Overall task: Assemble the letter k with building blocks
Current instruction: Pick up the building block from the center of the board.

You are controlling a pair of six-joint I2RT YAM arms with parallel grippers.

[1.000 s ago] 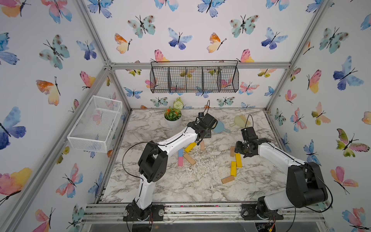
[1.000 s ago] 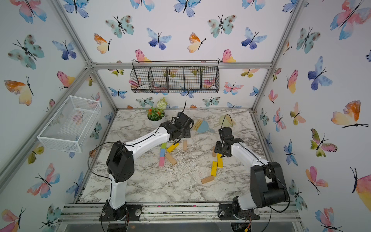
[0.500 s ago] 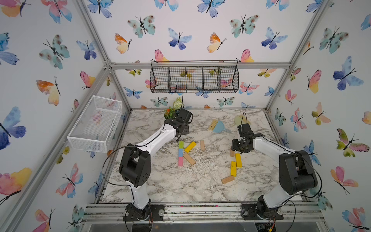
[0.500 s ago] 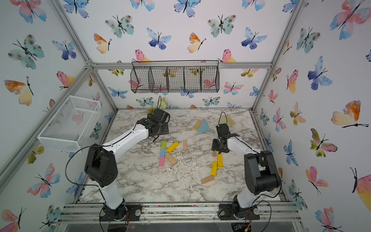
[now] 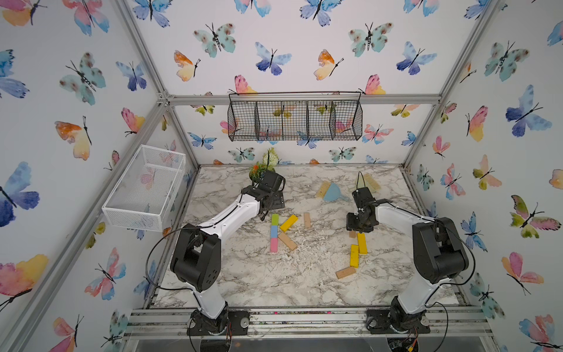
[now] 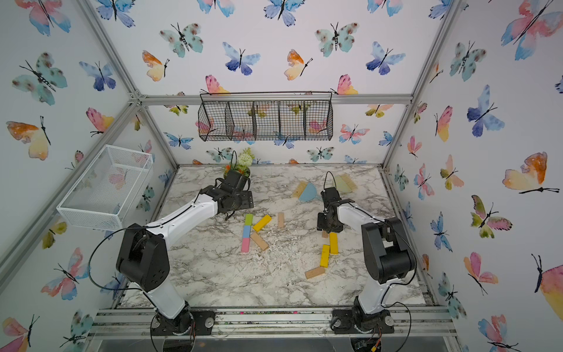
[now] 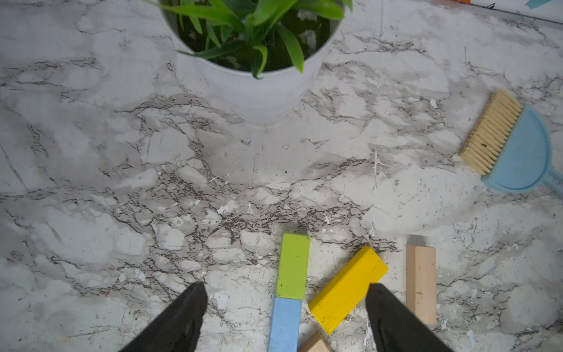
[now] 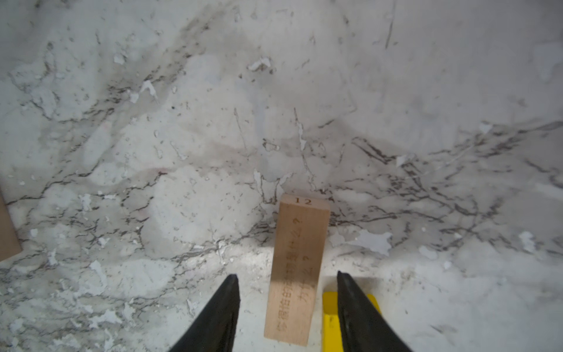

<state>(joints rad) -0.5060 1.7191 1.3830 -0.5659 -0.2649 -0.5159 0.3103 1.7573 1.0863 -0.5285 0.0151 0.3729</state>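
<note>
Lime-green [image 5: 275, 218], light-blue [image 5: 274, 231] and pink [image 5: 274, 245] building blocks lie end to end in a column. A yellow block [image 5: 288, 222] and a tan one [image 5: 287, 241] slant off its right side. Another tan block [image 5: 307, 220] lies beside them. My left gripper [image 7: 284, 285] hovers open over the green block [image 7: 293, 266] and the yellow one [image 7: 347, 289], holding nothing. My right gripper [image 8: 286, 274] is open astride a printed tan block [image 8: 297, 268], with gaps on both sides. Two yellow blocks [image 5: 358, 249] and a tan one [image 5: 345, 272] lie nearer the front.
A potted plant [image 7: 259, 91] stands at the back, just behind the left wrist [image 5: 269, 190]. A blue brush [image 5: 330, 192] and a green brush [image 5: 370, 183] lie at the back right. A white wire basket [image 5: 146, 186] hangs on the left wall, a black one [image 5: 295, 119] on the back wall.
The left arm has swung left, away from the blue brush to beside the plant, and its jaws have widened. The right gripper has shifted slightly left over the tan block.
</note>
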